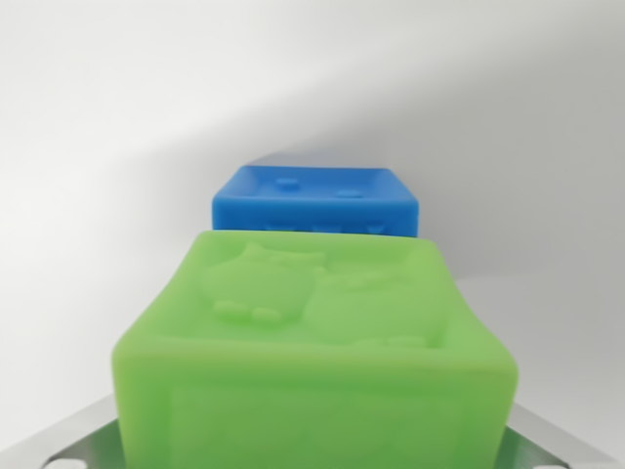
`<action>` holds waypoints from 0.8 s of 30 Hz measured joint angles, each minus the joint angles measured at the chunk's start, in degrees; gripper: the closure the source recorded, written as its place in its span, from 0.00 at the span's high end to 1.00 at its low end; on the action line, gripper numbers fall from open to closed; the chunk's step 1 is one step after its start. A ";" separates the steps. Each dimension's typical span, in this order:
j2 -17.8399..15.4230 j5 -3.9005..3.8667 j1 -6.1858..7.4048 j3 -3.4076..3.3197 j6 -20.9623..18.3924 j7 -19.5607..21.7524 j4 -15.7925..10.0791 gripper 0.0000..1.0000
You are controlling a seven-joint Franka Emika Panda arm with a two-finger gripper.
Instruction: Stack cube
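Embossed green cube [317, 342], blue cube [314, 200] behind

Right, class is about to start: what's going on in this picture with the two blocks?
This is the view from a camera on a robot arm's wrist. A green cube with raised owl shapes on top fills the foreground, sitting between metal parts at the bottom corners that are probably the gripper, though whether it is clamped cannot be told. Just beyond it sits a blue cube on a plain white surface. The green one appears to be nearer the camera, not yet stacked on the blue one.
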 joint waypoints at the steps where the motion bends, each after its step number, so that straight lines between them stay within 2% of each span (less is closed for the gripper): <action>1: 0.27 0.29 -0.10 0.15 0.24 -0.22 0.03 0.00; 8: 1.61 1.75 -0.48 0.89 1.22 -1.27 0.28 0.00; 12: 1.90 2.06 -0.59 1.07 1.50 -1.53 0.34 0.00; 13: 1.95 2.10 -0.61 1.09 1.54 -1.56 0.36 1.00; 24: 1.99 2.14 -0.63 1.12 1.60 -1.63 0.39 1.00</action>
